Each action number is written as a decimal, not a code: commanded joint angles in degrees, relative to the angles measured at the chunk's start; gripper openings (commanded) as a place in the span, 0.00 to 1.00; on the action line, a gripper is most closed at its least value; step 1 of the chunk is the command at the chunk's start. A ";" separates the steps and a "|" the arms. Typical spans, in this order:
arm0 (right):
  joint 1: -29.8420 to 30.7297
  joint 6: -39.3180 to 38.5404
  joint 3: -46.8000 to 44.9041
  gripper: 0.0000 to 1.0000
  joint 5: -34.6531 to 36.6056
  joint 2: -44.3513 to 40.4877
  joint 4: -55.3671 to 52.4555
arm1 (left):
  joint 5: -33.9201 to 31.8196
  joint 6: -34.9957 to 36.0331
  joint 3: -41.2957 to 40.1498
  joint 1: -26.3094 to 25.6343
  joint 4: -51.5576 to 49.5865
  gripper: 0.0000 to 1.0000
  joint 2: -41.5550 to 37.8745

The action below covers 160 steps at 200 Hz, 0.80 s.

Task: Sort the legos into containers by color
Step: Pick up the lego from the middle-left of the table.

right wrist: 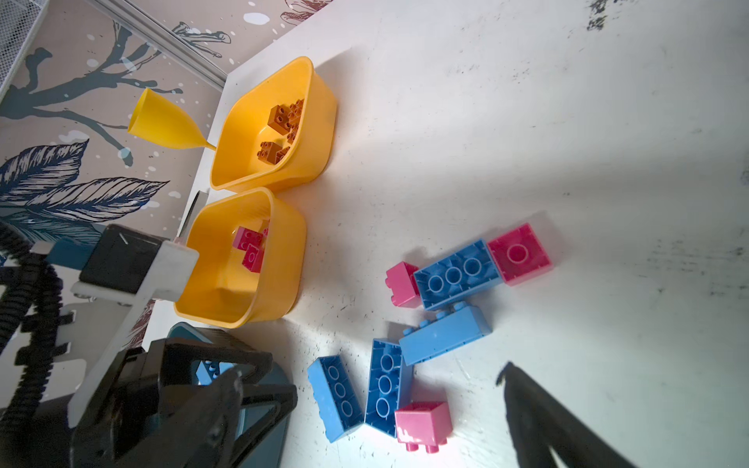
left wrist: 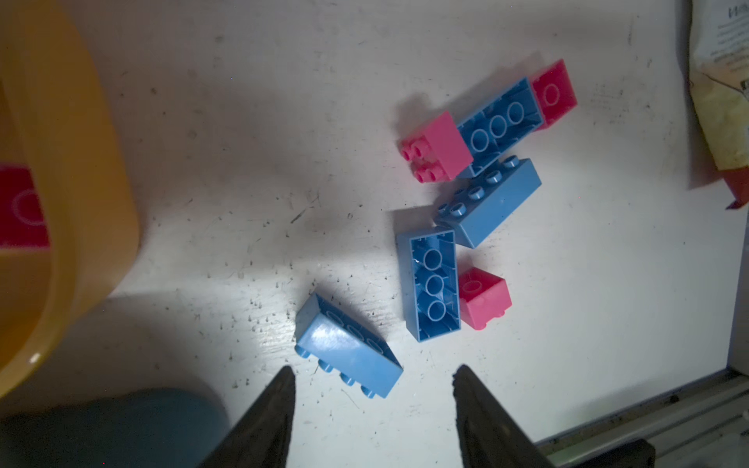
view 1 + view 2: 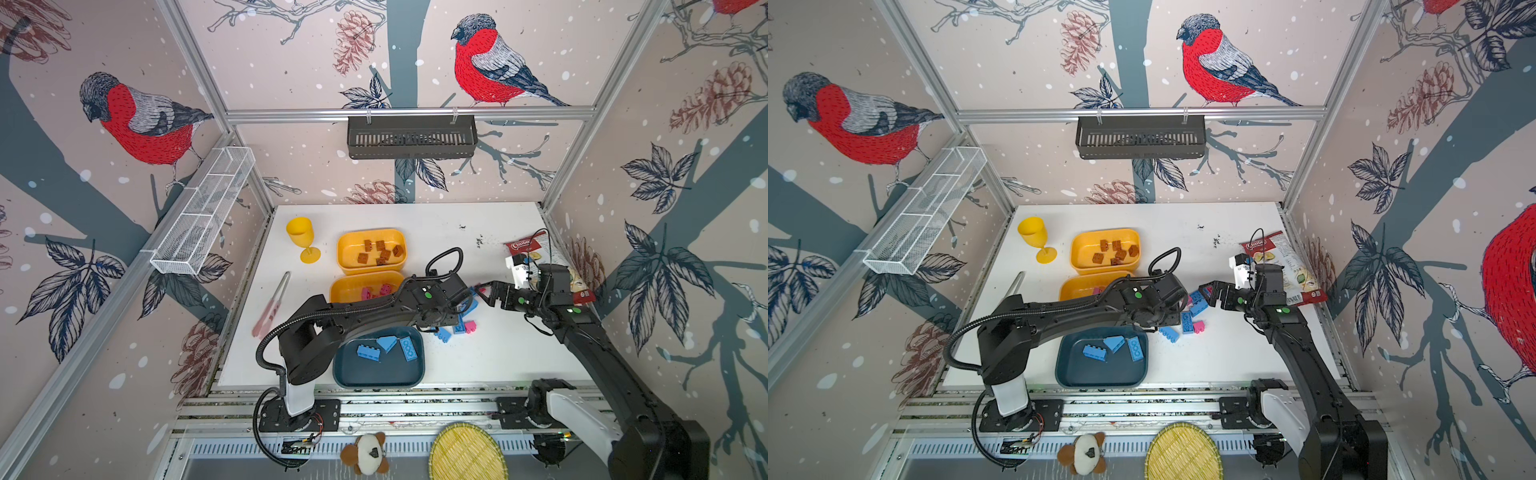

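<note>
Loose legos (image 3: 457,324) lie mid-table: several blue bricks and three pink ones. In the left wrist view my left gripper (image 2: 375,368) is open just short of a blue brick on its side (image 2: 348,348); nothing sits between its fingers. My right gripper (image 1: 371,370) is wide open over the pile, by an upturned blue brick (image 1: 383,385) and a pink brick (image 1: 423,421). The far yellow container (image 3: 371,235) holds brown bricks (image 3: 380,251). The near yellow container (image 3: 345,286) holds pink bricks (image 3: 376,291). The teal container (image 3: 378,374) holds three blue pieces.
A yellow goblet (image 3: 303,239) stands at the back left, with pink tongs (image 3: 272,305) along the left edge. A chips bag (image 3: 536,253) lies at the right edge behind the right arm. A woven tray (image 3: 467,453) and a plush toy (image 3: 368,453) lie off the table in front.
</note>
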 commanded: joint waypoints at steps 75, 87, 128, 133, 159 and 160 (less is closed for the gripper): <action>-0.05 2.63 -3.74 1.00 -1.44 -3.16 3.09 | -1.82 -15.29 2.65 -2.45 -2.56 0.59 8.07; -0.05 2.83 -4.08 1.00 -1.57 -3.70 2.69 | -1.08 -15.62 3.21 -2.37 -3.04 0.57 9.20; -0.02 3.54 -4.96 1.00 -1.46 -4.24 1.71 | -1.83 -15.74 4.63 -2.12 -4.27 0.50 11.23; -0.04 3.50 -4.91 1.00 -1.33 -4.23 1.55 | -1.65 -15.73 4.78 -2.06 -4.38 0.49 11.41; -0.15 3.48 -4.77 1.00 -1.12 -4.17 1.30 | -1.48 -15.13 4.59 -1.74 -4.27 0.42 11.95; -0.10 3.47 -4.75 1.00 -1.11 -4.21 1.32 | -1.50 -15.08 4.58 -1.75 -4.28 0.42 11.95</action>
